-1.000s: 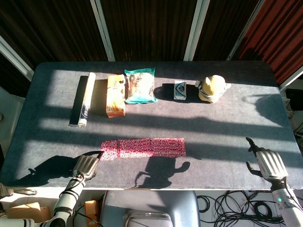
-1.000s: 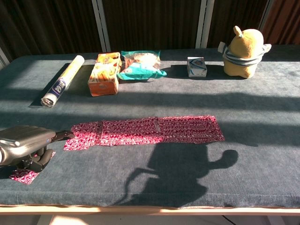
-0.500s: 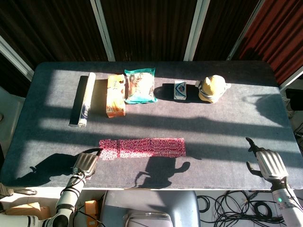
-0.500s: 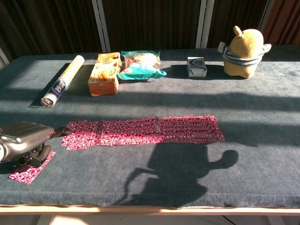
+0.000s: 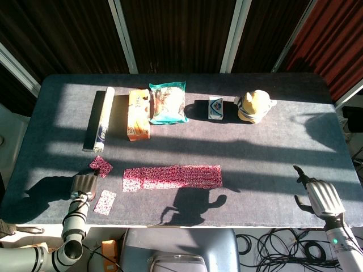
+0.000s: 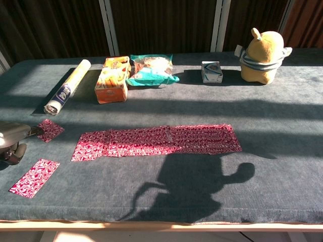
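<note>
Left hand [image 5: 83, 184] sits at the table's [image 5: 272, 147] near-left edge, fingers toward a small red patterned packet [image 5: 101, 166] just ahead of it. In the chest view the fingertips reach that packet's edge [image 6: 50, 129]; whether they pinch it or only touch it can't be told. Only the end of the hand [image 6: 12, 136] shows there.

Red patterned items, count 3:
- long strip of packets [image 5: 172, 177], flat, mid-table, just right of the left hand
- the small packet at the fingertips
- a second loose packet [image 5: 105, 202] near the front edge, beside the left wrist, lying free [image 6: 34, 177]

Print on them is a fine red-white pattern, no readable text.

Right hand [image 5: 317, 195] hangs off the near-right corner, fingers apart, holding nothing. It is out of the chest view.

Back row, one of each, left to right:
- rolled tube [image 5: 99, 119], blue label near its front end, text too small to read
- orange box [image 5: 138, 114], print unreadable
- teal snack bag [image 5: 168, 102], touching the box, lettering unreadable
- small white-blue carton [image 5: 215, 107], logo not legible
- yellow plush toy [image 5: 254, 106] with a striped band

Tube and box stand apart; carton and plush are near each other.
</note>
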